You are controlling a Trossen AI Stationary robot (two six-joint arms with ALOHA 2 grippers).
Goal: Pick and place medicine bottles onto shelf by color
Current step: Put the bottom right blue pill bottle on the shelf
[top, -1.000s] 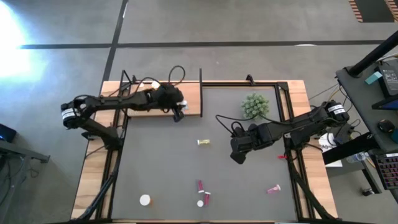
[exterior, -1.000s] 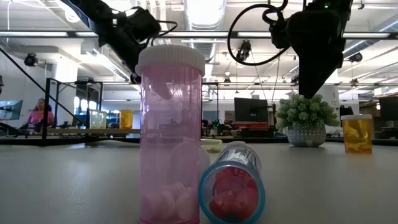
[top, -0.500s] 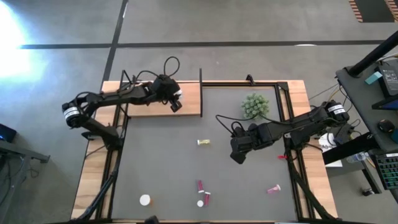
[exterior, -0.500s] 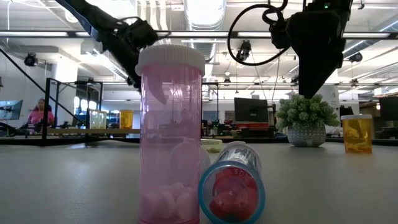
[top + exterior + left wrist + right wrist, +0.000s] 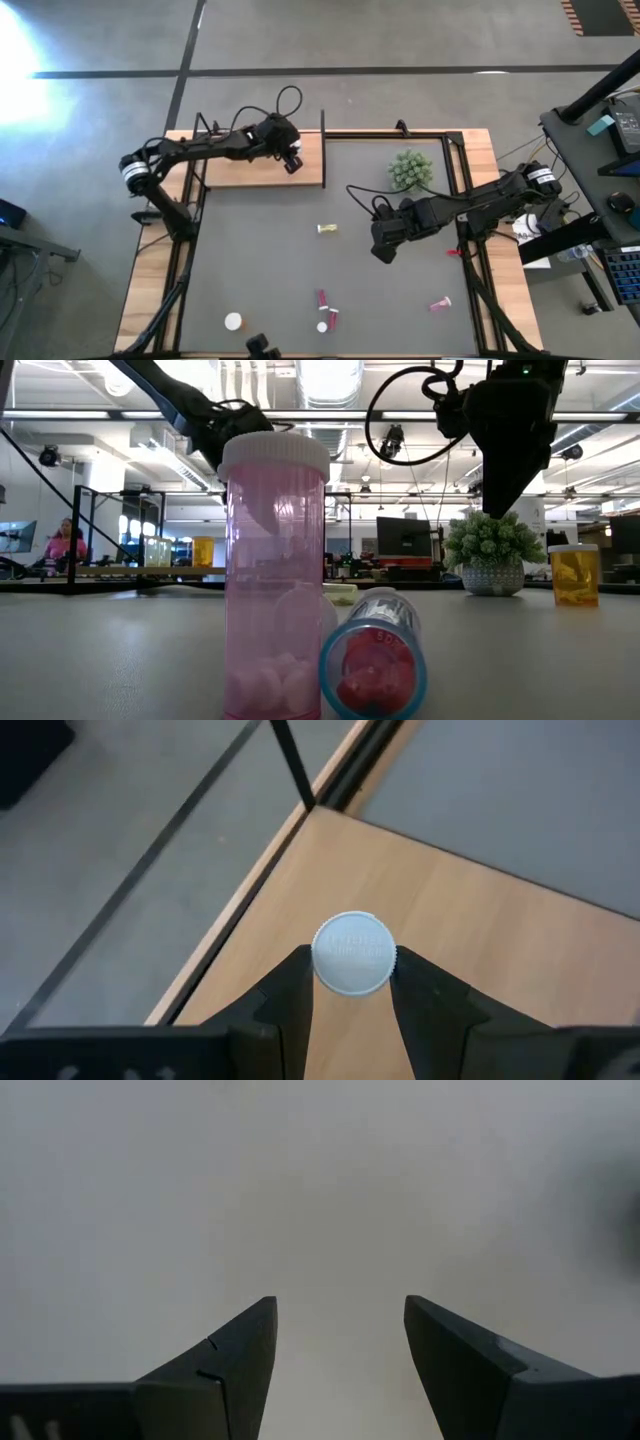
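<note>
Left tool [image 5: 350, 982] over shelf [image 5: 240, 170], clamped on white-capped bottle [image 5: 353, 952]. Right tool [image 5: 340, 1345] wide, empty. No bottles shelved; roughly six remaining on tabletop [image 5: 260, 260].

A: what else is on the big dark grey mat [image 5: 260, 260] covering the bench?

B: just a small bushy green plant [image 5: 410, 169] in a pale patterned pot, near the far right corner. Low view shows a person in a pink top [image 5: 65, 544] way back in the room.
</note>
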